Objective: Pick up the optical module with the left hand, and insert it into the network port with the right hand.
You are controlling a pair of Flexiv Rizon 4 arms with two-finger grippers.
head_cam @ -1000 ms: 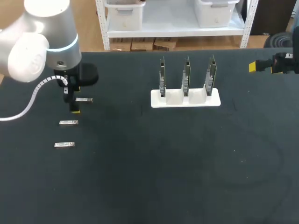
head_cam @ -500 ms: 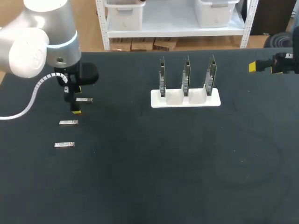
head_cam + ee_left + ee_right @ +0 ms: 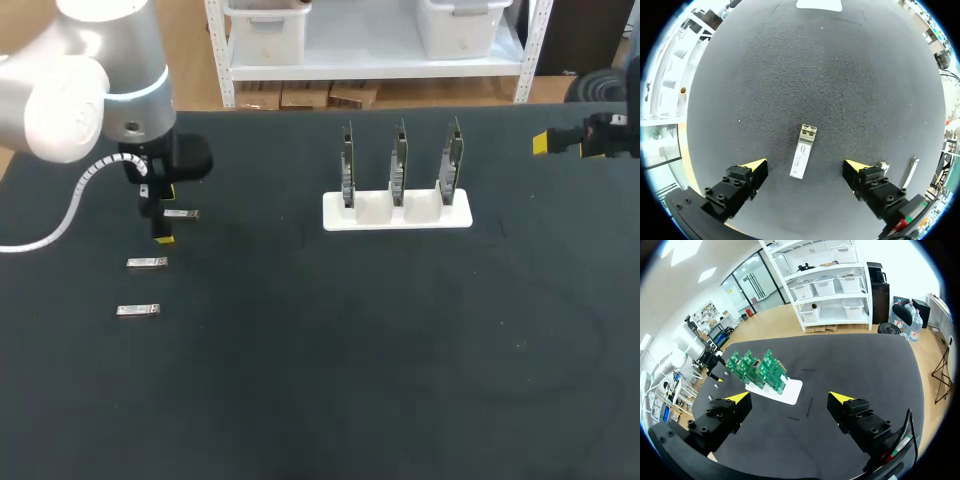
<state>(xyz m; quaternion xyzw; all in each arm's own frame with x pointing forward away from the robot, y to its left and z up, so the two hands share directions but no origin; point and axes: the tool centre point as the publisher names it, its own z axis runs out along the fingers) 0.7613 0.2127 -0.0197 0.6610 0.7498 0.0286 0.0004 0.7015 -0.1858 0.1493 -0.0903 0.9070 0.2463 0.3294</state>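
Observation:
Three small silver optical modules lie on the black table at the left: one (image 3: 183,213) under my left gripper (image 3: 164,214), two more (image 3: 147,263) (image 3: 137,310) nearer the front. In the left wrist view that module (image 3: 803,158) lies flat between the fingers of the left gripper (image 3: 805,166), which is open and touches it on neither side. A white holder (image 3: 372,212) carries three upright green network boards (image 3: 399,165) at the table's middle back. My right gripper (image 3: 545,143) hovers at the far right edge, and its wrist view shows the right gripper (image 3: 790,398) open and empty, well off from the boards (image 3: 757,370).
A second module (image 3: 912,172) lies just outside one left finger (image 3: 860,172). The holder (image 3: 819,4) is far to the right of the left gripper. The black mat (image 3: 400,350) stretches bare from the holder to the front edge.
The left arm's upper body has shifted slightly; its gripper stays over the same module. The right arm and the modules have not moved.

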